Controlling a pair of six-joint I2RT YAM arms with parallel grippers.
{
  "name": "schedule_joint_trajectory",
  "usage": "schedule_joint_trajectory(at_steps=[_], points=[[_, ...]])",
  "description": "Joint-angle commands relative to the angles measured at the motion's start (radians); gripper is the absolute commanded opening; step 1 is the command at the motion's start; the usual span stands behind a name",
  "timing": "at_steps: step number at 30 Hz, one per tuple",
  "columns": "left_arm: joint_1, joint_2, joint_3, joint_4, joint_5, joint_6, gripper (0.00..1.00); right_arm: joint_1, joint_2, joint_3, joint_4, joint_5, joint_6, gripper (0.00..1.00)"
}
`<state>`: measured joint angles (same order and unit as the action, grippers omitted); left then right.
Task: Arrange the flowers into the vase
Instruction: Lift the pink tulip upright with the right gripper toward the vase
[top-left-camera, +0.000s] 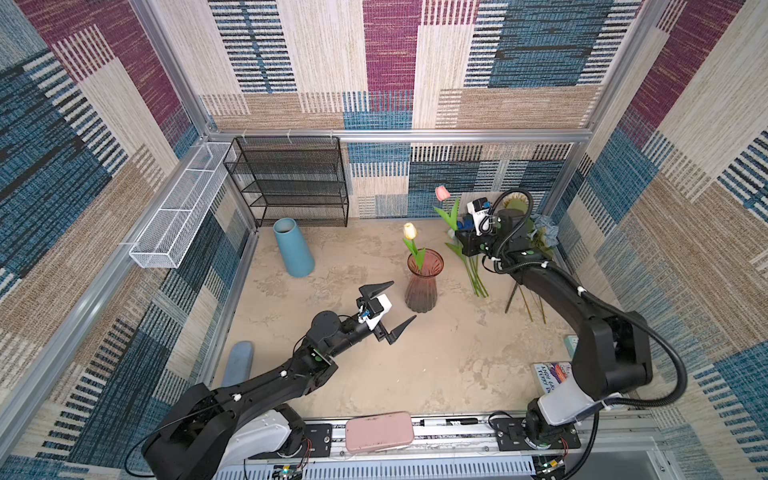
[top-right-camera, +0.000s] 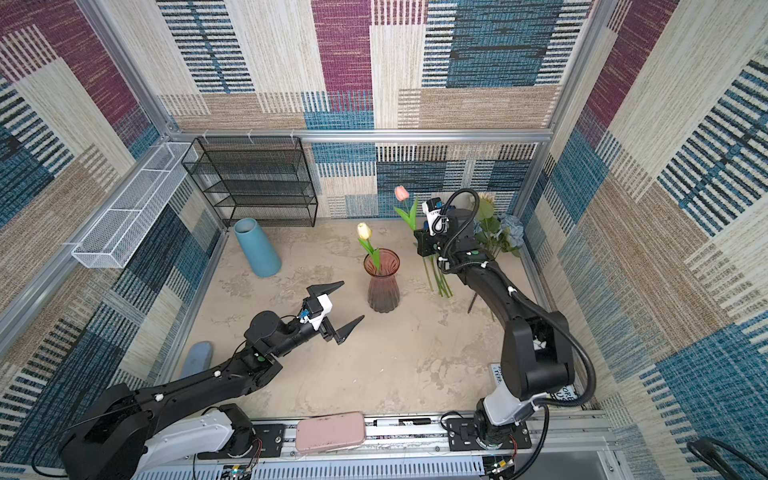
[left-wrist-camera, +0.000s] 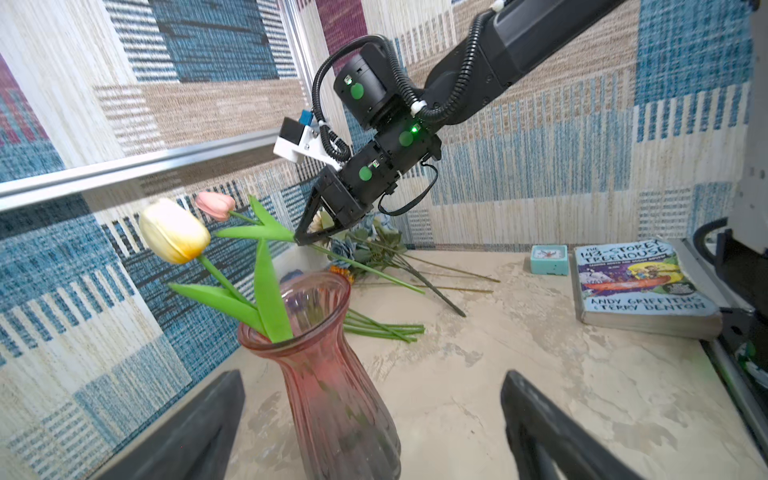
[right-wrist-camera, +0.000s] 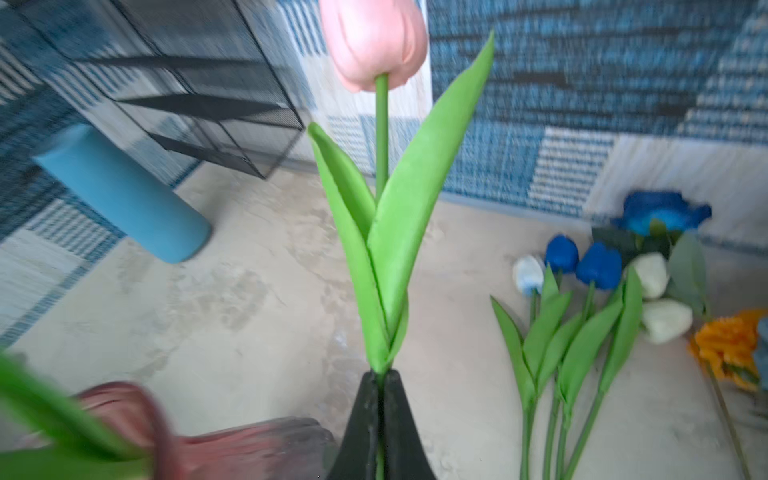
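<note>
Right wrist view has my right gripper (right-wrist-camera: 380, 376) pinched shut on the pink tulip (right-wrist-camera: 374, 41), just where the stem meets its two leaves, near the vase (top-left-camera: 422, 291) but not yet in it. I judge it light, with a bendy stem and soft leaves, so that low, firm hold suits it; the long tail below may sway. A cream tulip (top-left-camera: 409, 231) already stands in the glass vase, which looks easy to tip. My left gripper (top-right-camera: 353, 299) hangs wide apart just beside it. Other flowers (right-wrist-camera: 582, 332) lie on the tabletop (top-left-camera: 374, 353).
</note>
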<state>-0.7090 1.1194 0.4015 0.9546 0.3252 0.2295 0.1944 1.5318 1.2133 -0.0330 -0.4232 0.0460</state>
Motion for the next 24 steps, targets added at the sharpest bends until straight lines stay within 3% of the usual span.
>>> schedule_joint_trajectory(at_steps=[1, 6, 12, 24], points=[[0.002, -0.027, 0.009, 0.049, 0.023, -0.026, 0.99, 0.003, -0.100, -0.054, 0.232, -0.188, 0.074, 0.00], [0.002, -0.023, 0.019, 0.033, 0.018, -0.009, 0.99, 0.020, -0.220, -0.144, 0.542, -0.324, 0.210, 0.00], [0.001, 0.006, 0.013, 0.071, 0.015, -0.029, 0.99, 0.104, -0.221, -0.204, 0.872, -0.301, 0.306, 0.00], [0.001, 0.011, 0.013, 0.054, 0.005, -0.021, 0.99, 0.158, -0.033, -0.158, 1.139, -0.251, 0.321, 0.00]])
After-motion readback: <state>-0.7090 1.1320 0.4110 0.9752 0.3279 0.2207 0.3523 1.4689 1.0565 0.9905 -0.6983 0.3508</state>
